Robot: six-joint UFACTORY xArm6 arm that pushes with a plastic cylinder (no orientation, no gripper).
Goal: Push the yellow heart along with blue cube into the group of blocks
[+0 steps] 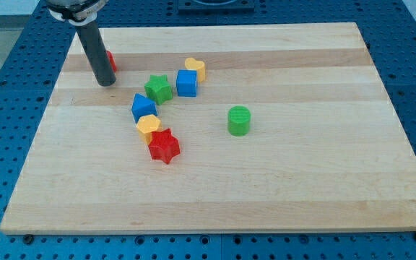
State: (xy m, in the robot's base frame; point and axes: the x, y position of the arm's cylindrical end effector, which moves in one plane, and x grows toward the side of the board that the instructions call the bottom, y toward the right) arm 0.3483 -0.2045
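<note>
The yellow heart (pixel 196 68) lies touching the upper right of the blue cube (pixel 186 83) in the upper middle of the board. A green star (pixel 159 89) sits just left of the cube. Below it a second blue block (pixel 143 107), a yellow block (pixel 148 127) and a red star (pixel 165 146) form a close line. My tip (pixel 106 81) rests on the board at the upper left, well left of the green star and apart from the heart and cube.
A red block (pixel 111 61) is partly hidden behind the rod at the upper left. A green cylinder (pixel 239 120) stands alone right of centre. The wooden board (pixel 316 188) lies on a blue perforated table.
</note>
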